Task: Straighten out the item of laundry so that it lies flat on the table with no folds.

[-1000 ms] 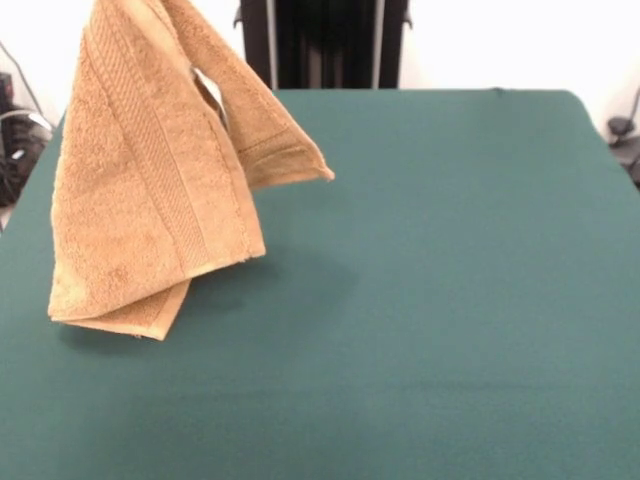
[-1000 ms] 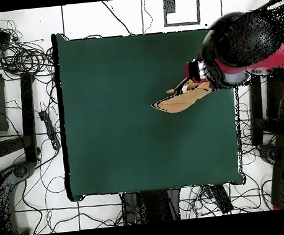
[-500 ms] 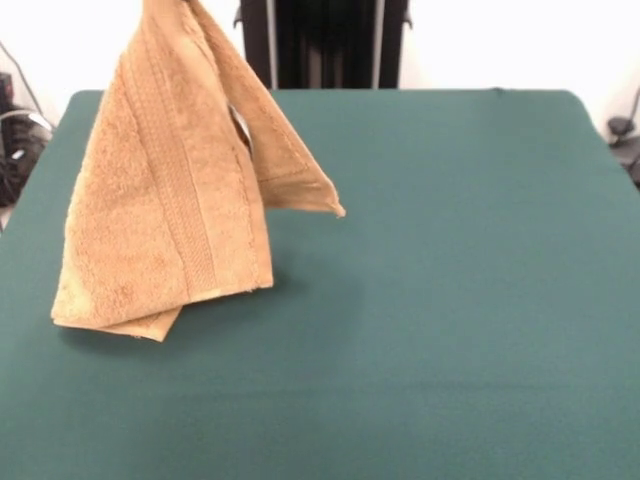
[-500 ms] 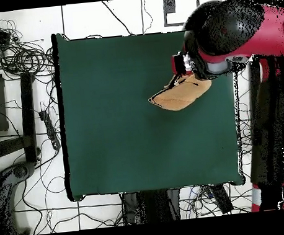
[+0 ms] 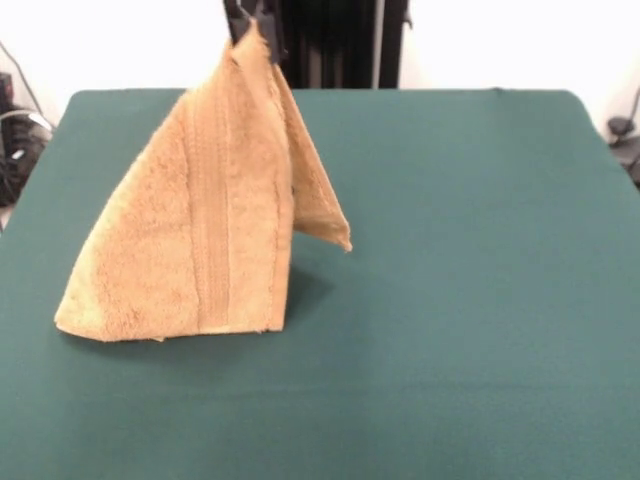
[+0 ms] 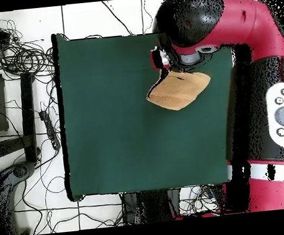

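The orange-tan towel [image 5: 200,250] hangs in a tent shape from one pinched corner, its lower edge resting on the green table [image 5: 450,300] at the left. A ribbed band runs down its front face and a folded flap pokes out to the right. My gripper [image 5: 252,18] is shut on the towel's top corner at the upper edge of the front view. From overhead, the towel [image 6: 179,91] shows as a tan wedge on the table [image 6: 120,124], just below the arm's black head, with the gripper showing at the head's lower left.
The red and black arm [image 6: 251,56] reaches over the table's right side in the overhead view. Cables and floor clutter [image 6: 14,54] lie beyond the table's left edge. The black pedestal [image 5: 330,45] stands behind the far edge.
My gripper has carried the towel's top corner to the right in the front view and lower. The towel's bottom edge has spread wider on the table, and the cloth leans into a broader triangle.
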